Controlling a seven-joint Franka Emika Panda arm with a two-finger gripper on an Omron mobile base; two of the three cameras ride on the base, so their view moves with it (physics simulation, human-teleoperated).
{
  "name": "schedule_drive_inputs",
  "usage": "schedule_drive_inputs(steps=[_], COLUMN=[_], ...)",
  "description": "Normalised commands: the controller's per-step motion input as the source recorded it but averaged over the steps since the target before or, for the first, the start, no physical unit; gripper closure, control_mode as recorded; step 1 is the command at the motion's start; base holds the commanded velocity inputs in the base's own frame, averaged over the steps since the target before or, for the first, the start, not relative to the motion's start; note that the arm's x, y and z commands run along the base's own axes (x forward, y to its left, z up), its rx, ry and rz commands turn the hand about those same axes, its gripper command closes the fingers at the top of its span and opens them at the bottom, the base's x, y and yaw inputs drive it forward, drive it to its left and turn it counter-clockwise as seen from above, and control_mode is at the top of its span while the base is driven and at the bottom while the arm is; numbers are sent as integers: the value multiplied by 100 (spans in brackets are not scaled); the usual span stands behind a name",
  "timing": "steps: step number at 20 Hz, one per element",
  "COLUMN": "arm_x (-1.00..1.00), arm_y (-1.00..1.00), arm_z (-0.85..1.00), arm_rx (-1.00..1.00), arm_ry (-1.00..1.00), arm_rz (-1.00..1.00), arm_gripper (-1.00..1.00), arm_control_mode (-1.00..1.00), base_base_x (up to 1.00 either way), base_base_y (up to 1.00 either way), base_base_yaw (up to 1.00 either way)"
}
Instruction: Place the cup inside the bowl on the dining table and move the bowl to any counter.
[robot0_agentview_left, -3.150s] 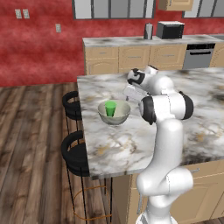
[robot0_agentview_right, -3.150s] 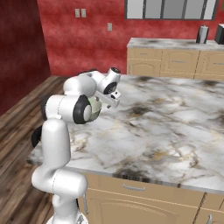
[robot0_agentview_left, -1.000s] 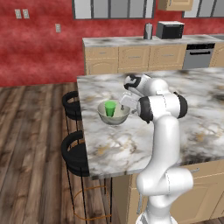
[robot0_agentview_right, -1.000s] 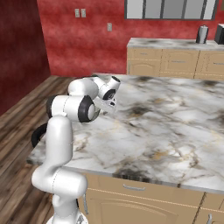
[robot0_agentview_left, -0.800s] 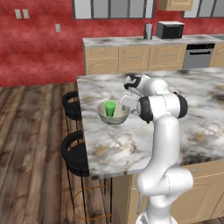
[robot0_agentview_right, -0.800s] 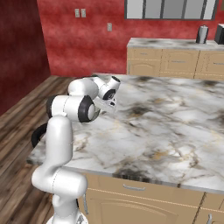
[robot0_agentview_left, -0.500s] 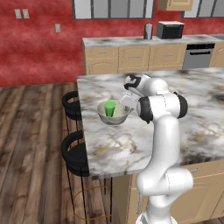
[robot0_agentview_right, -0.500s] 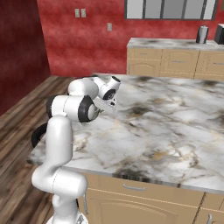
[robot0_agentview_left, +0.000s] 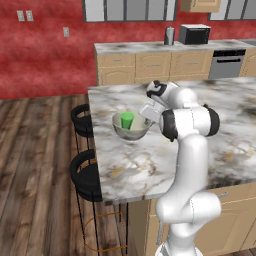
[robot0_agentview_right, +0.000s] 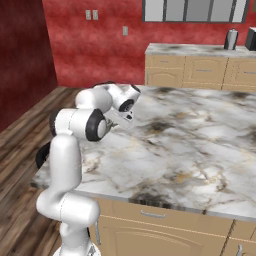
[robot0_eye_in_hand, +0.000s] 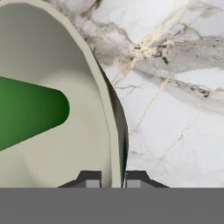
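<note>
Just above the dining table (robot0_agentview_left: 145, 162) hangs the grey-beige bowl (robot0_agentview_left: 134, 131), with the small green cup (robot0_agentview_left: 127, 120) upright inside it. My gripper (robot0_agentview_left: 148, 114) is at the bowl's right rim. In the hand view the thin rim of the bowl (robot0_eye_in_hand: 65, 61) runs between the two fingertips (robot0_eye_in_hand: 89, 178), and the gripper (robot0_eye_in_hand: 113, 178) is shut on it. The cup (robot0_eye_in_hand: 26, 111) shows green inside the bowl at the left, and the marble table (robot0_eye_in_hand: 175, 109) lies to the right. From the right base view my arm hides the bowl.
Two black round stools (robot0_agentview_left: 82, 114) (robot0_agentview_left: 86, 172) stand along the table's left side. Behind it is the counter (robot0_agentview_left: 145, 48) on light wood cabinets, carrying a metal canister (robot0_agentview_left: 169, 36) and a dark microwave (robot0_agentview_left: 194, 34). The red wall lies beyond.
The hand came down to the bowl's right rim and the fingers have closed on it. Bowl and cup have risen a little with the hand.
</note>
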Motion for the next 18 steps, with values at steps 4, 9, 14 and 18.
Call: schedule_drive_inputs(steps=[4, 9, 14, 18], arm_x=[-53, -68, -70, -77], arm_y=[-6, -5, -6, -30], arm_z=[52, 53, 52, 43], arm_rx=[10, 1, 0, 0], arm_ry=[0, 0, 0, 0], arm_rz=[0, 0, 0, 0], arm_gripper=[100, 100, 100, 100], arm_control_mode=[-100, -100, -100, -100], base_base_x=[0, 0, 0, 0], base_base_y=[0, 0, 0, 0], base_base_yaw=[0, 0, 0, 0])
